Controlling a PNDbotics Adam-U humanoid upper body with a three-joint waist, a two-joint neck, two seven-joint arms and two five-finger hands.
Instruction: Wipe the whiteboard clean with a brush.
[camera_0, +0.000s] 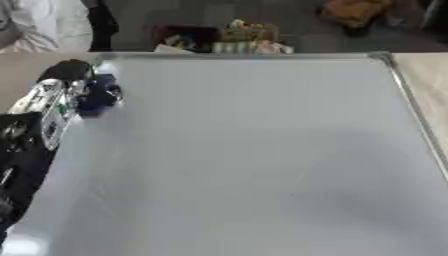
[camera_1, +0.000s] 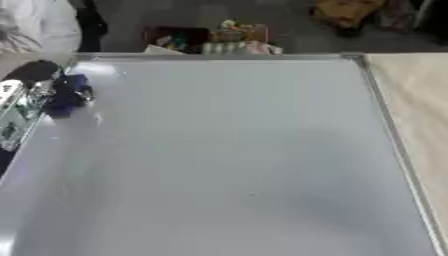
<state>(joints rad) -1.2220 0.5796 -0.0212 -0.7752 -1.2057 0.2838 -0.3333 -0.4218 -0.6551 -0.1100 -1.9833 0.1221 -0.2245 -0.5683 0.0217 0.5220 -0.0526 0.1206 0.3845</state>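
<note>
The whiteboard fills most of both views, lying flat with a metal frame; its surface shows no marks. My left hand is at the board's far left corner, its black fingers curled round a dark blue brush that rests on the board there. The left arm, silver and black, runs down the left edge of the left eye view. My right hand shows in neither view.
A light wooden tabletop lies to the right of the board's frame. Beyond the far edge, on the dark floor, stand a box of small colourful items and a brown bag. A person in white is at the far left.
</note>
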